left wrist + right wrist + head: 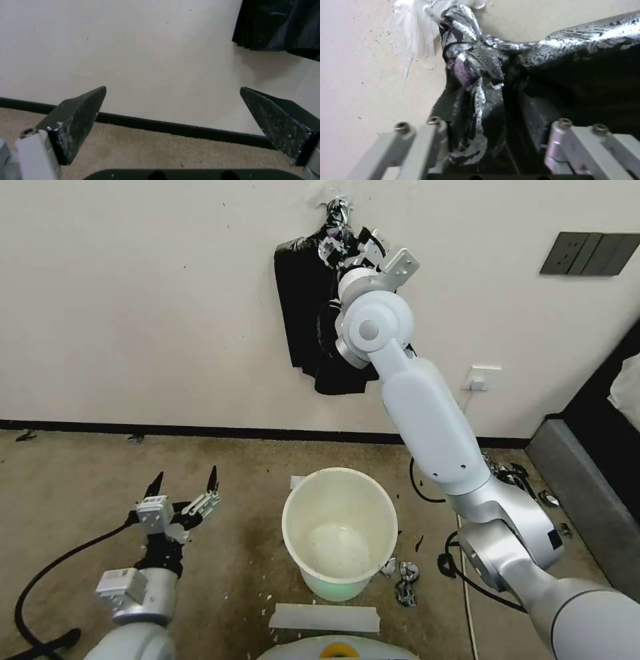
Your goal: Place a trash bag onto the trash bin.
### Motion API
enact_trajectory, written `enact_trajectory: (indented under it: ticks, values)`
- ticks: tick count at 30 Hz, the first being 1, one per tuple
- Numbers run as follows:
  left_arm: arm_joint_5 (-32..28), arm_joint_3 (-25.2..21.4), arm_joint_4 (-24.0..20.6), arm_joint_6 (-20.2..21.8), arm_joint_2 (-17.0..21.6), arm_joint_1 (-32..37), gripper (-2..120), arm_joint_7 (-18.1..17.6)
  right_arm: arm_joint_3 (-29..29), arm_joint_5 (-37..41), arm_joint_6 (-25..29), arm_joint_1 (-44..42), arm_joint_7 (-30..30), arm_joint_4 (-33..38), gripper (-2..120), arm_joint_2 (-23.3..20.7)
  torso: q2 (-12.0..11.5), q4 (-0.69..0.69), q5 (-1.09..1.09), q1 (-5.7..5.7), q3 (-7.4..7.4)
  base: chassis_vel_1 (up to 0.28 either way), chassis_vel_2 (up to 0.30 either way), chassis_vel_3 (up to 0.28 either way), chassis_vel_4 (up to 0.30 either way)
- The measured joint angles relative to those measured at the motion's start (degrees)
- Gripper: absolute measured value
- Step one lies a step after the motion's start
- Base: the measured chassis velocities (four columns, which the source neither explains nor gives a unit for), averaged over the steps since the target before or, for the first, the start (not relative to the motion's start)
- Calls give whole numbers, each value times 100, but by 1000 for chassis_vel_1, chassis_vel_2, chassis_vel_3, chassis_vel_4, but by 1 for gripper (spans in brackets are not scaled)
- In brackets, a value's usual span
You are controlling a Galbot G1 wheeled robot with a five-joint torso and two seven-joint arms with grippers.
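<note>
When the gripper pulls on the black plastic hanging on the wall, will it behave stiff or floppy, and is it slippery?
The black plastic is probably floppy: it hangs in crumpled folds from its gathered top, between the fingers of the right gripper. Its glossy, silvery surface suggests that it may slip in a light grasp. It looks thin, so it is likely light and could tear.

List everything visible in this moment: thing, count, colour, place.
bundle of bags: one, black, hanging on the wall, gathered at a crinkled top
trash bin: one, cream-white, upright on the carpet, unlined
plastic scraps: a few, black, on the carpet beside the bin
wall socket: one, white, low on the wall
switch panel: one, dark, upper wall
left gripper: open, well above the carpet
right gripper: raised at the bundle's top, fingers either side of the plastic
</note>
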Motion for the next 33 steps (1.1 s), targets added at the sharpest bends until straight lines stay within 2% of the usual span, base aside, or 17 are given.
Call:
enact_trajectory:
  ticks: [2,4,6,7,9,12,33]
  values:
    - [0,0,-8,-1,-3,8,100,0,-3,-19,2,-13,-8,0,31,20,0,0,0,0,0,0,0,0,0]
    - [0,-1,-12,-1,-2,8,100,0,-8,-26,2,-13,-13,2,28,27,0,0,0,0,0,0,0,0,0]
    - [-1,-3,-18,-2,-1,7,100,0,-20,-60,3,-13,-22,6,17,46,0,0,0,0,0,0,0,0,0]
    - [-1,-3,-18,-2,-1,7,100,0,-20,-60,3,-13,-22,6,17,46,0,0,0,0,0,0,0,0,0]
    - [-2,0,-19,-2,-5,5,100,0,-32,-126,5,-21,-36,9,7,63,0,0,0,0,0,0,0,0,0]
    - [-3,3,-19,-2,-8,2,100,0,-49,-159,5,-53,-41,29,0,69,0,0,0,0,0,0,0,0,0]
    - [-15,10,-42,10,-26,-25,100,-5,-282,-386,-18,-720,-95,674,0,-245,0,0,0,0,0,0,0,0,0]
